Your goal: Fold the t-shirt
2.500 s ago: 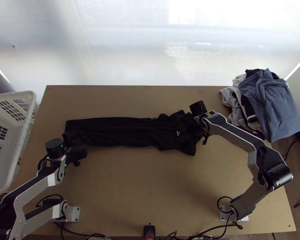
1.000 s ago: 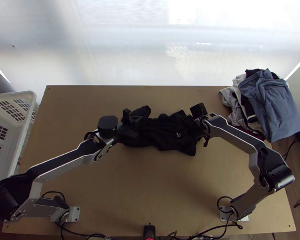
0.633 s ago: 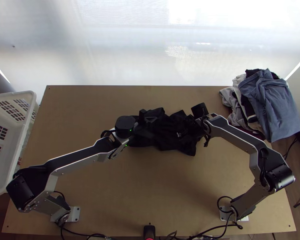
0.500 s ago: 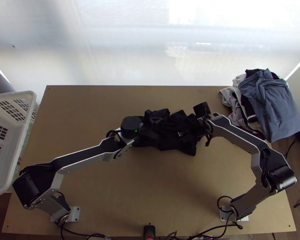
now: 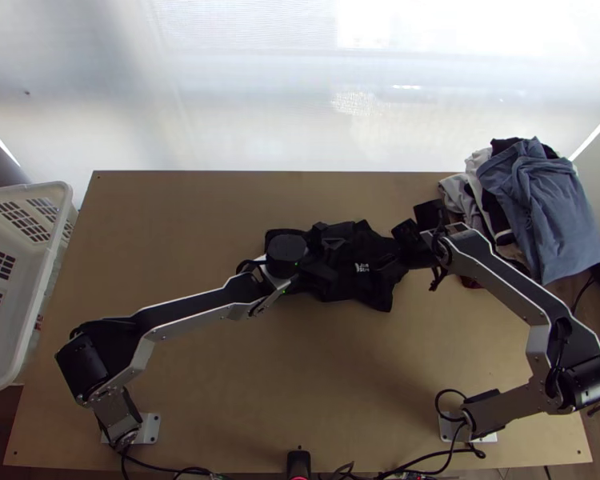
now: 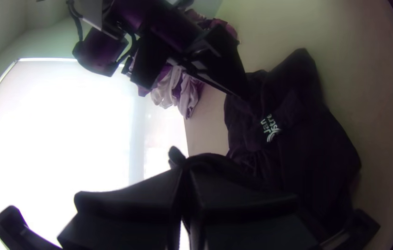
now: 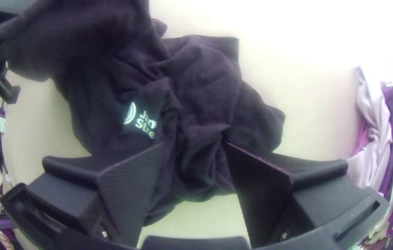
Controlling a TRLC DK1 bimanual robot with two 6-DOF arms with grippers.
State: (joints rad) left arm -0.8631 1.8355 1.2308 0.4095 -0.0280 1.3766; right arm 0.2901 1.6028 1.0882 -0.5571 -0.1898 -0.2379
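In the top view my left gripper (image 5: pixel 326 254) is over the left part of the black t-shirt (image 5: pixel 364 276), which lies in a short, rumpled bundle at mid-table. The left wrist view has the left gripper (image 6: pixel 184 173) shut on a bunched part of the shirt (image 6: pixel 298 139), lifted off the table. At the bundle's right end is my right gripper (image 5: pixel 410 242). Seen from its own wrist, the right gripper (image 7: pixel 194 143) is open, its fingers wide apart above the wrinkled shirt (image 7: pixel 201 88), with a white print facing up.
Blue and grey clothes (image 5: pixel 532 200) are piled at the table's back right corner, near the right arm. A white basket (image 5: pixel 28 192) stands beyond the left edge. Bare wood (image 5: pixel 316 376) stretches between the arms' bases.
My left gripper has moved right, bringing the shirt's left end along; the long strip is now a short bundle. The right gripper has shifted a little right, uncovering more of the shirt's print.
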